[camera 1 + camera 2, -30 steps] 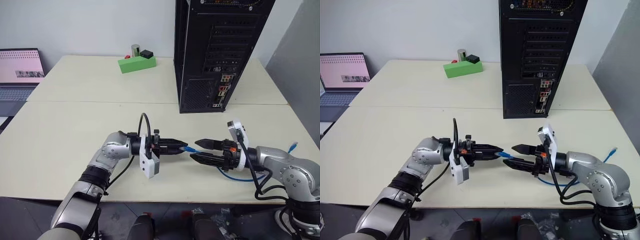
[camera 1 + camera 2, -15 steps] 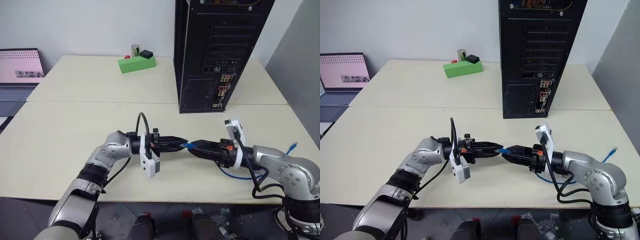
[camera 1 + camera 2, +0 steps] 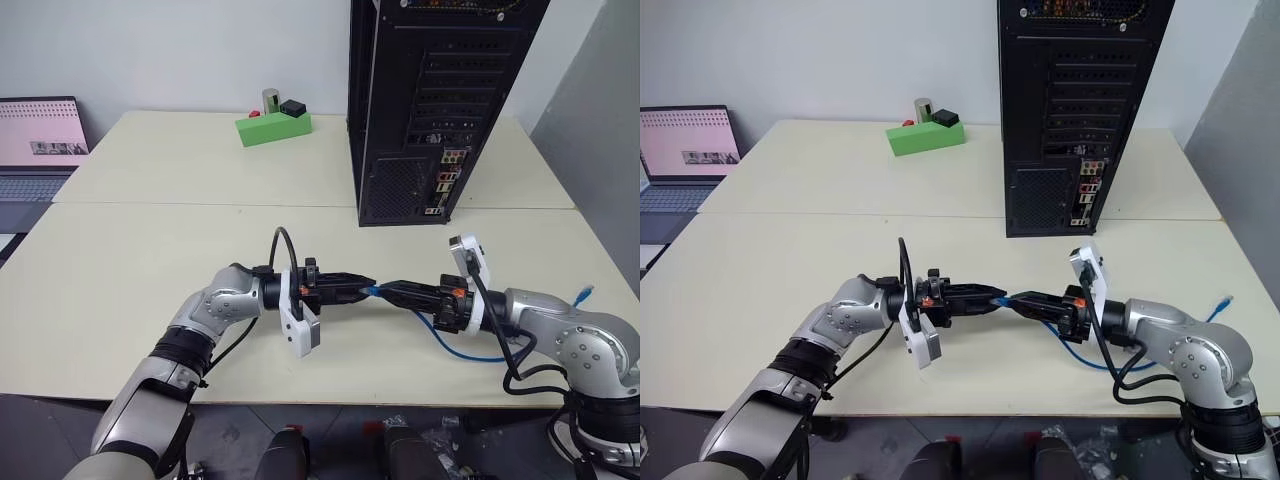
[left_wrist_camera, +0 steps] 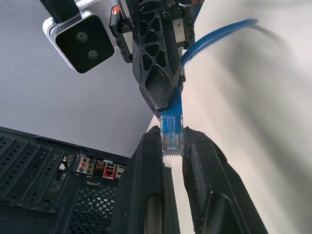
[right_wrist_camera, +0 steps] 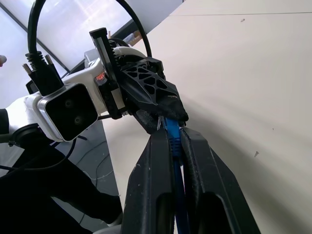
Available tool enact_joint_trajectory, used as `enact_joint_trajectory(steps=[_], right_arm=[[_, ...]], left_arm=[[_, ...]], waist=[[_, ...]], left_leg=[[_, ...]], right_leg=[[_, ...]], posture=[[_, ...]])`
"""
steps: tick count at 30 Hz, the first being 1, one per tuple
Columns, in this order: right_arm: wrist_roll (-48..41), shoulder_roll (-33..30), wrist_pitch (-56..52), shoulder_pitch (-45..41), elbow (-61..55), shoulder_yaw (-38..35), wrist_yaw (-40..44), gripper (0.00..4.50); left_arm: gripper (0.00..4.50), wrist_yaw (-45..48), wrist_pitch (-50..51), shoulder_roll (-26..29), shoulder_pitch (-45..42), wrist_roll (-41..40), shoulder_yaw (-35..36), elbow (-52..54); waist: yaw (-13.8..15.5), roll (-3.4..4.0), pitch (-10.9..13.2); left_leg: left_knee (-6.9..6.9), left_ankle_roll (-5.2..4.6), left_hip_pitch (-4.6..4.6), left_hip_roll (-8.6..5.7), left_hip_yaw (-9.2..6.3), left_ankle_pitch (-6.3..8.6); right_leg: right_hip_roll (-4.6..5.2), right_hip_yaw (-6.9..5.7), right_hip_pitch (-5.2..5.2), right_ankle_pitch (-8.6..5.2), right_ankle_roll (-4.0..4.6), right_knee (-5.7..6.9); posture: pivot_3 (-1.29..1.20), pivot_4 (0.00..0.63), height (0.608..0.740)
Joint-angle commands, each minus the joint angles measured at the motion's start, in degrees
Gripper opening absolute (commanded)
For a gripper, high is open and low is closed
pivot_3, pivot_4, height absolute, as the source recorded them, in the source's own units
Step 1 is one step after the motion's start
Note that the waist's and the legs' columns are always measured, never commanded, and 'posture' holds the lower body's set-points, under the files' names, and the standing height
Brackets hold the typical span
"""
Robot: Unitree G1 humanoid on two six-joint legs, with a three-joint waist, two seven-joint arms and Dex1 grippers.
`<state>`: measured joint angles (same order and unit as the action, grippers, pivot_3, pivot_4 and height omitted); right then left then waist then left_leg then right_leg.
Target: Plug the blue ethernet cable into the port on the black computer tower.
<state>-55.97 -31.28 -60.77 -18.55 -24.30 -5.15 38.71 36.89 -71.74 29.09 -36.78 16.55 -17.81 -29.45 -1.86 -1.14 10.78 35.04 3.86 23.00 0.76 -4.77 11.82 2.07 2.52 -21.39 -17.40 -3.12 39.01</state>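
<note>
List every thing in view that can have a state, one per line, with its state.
blue ethernet cable: unplugged, plug end pinched between both grippers above the table.
left gripper: shut on the plug.
right gripper: shut on the cable behind the plug.
black computer tower: upright, rear sockets facing the robot.
laptop: open, screen lit.

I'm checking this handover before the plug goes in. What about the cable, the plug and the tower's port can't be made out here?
- Which socket on the tower is the network port: the coloured strip is too small in the eye views, and the left claw covers part of it in the left wrist view.
- Plug: its clip side is hidden between the fingers.
- Blue cable: partly behind the right arm; its far end is too small.
</note>
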Motion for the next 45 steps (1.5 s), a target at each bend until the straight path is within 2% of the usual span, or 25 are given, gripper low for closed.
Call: enact_joint_trajectory(steps=[1, 3, 9, 10, 26, 29, 35, 44, 45], right_arm=[[-3.6, 0.3, -1.0, -0.8, -0.7, -0.8, 0.3, 0.0], [-3.2, 0.0, -0.6, -0.7, -0.4, -0.9, 0.2, 0.68], [-3.2, -0.4, -0.8, -0.2, -0.2, -0.8, 0.0, 1.82], [-3.3, -0.4, -0.9, -0.2, -0.2, -0.7, 0.1, 1.83], [-3.6, 0.5, -1.5, -0.3, 0.2, -0.4, -0.8, 1.83], [-3.5, 0.7, -1.4, -0.4, 0.3, -0.3, -0.9, 1.39], [-3.6, 0.8, -1.4, -0.4, 0.4, -0.4, -1.2, 0.07], [-4.2, 0.6, -1.8, -0.9, 1.0, -0.5, -1.0, 0.0], [-4.2, 0.5, -1.9, -0.9, 1.0, -0.5, -1.0, 0.0]], left_arm=[[0.28, -1.8, 0.1, 0.7, -1.1, 0.2, 0.1, 1.9], [0.28, -2.2, 0.0, 0.9, -1.1, 0.4, 0.0, 1.9], [0.28, -3.1, 0.1, 1.5, -1.1, 0.9, -0.3, 2.0], [0.28, -3.2, 0.1, 1.6, -1.1, 0.9, -0.3, 2.0], [0.28, -4.8, 0.0, 1.9, -1.3, 1.8, -0.9, 1.5], [0.28, -4.9, 0.0, 2.0, -1.3, 1.8, -1.1, 1.5], [0.28, -5.2, 0.1, 2.0, -1.1, 1.8, -1.1, 1.8], [0.28, -5.9, 1.5, 1.6, -0.7, 1.5, -1.3, 1.6], [0.63, -5.8, 1.8, 1.8, -0.6, 1.0, -1.4, 1.5]], waist=[[0.0, 0.0, 0.0], [0.0, 0.0, 0.0], [0.0, 0.0, 0.0], [0.0, 0.0, 0.0], [0.0, 0.0, 0.0], [0.0, 0.0, 0.0], [0.0, 0.0, 0.0], [0.0, 0.0, 0.0], [0.0, 0.0, 0.0]], left_leg=[[0.0, 0.0, 0.0, 0.0, 0.0, 0.0], [0.0, 0.0, 0.0, 0.0, 0.0, 0.0], [0.0, 0.0, 0.0, 0.0, 0.0, 0.0], [0.0, 0.0, 0.0, 0.0, 0.0, 0.0], [0.0, 0.0, 0.0, 0.0, 0.0, 0.0], [-0.01, 0.0, 0.0, 0.0, 0.0, 0.0], [0.0, 0.0, 0.0, 0.0, 0.0, 0.0], [-0.01, 0.0, 0.0, 0.0, 0.0, 0.0], [-0.01, 0.0, 0.0, 0.0, 0.0, 0.0]], right_leg=[[0.0, 0.0, 0.0, 0.0, 0.0, 0.0], [0.0, 0.0, 0.0, 0.0, 0.0, 0.0], [0.0, 0.0, 0.0, 0.0, 0.0, 0.0], [0.0, 0.0, 0.0, 0.0, 0.0, 0.0], [0.0, 0.0, 0.0, 0.0, 0.0, 0.0], [0.0, 0.0, 0.0, 0.0, 0.0, 0.0], [0.0, 0.0, 0.0, 0.0, 0.0, 0.0], [0.0, 0.0, 0.0, 0.0, 0.0, 0.0], [0.0, 0.0, 0.0, 0.0, 0.0, 0.0]], posture=[[0.0, 0.15, 0.74], [0.0, 0.15, 0.74], [0.0, 0.15, 0.74], [0.0, 0.15, 0.74], [0.0, 0.15, 0.74], [0.0, 0.15, 0.74], [0.0, 0.15, 0.74], [0.0, 0.15, 0.74], [0.0, 0.15, 0.74]])
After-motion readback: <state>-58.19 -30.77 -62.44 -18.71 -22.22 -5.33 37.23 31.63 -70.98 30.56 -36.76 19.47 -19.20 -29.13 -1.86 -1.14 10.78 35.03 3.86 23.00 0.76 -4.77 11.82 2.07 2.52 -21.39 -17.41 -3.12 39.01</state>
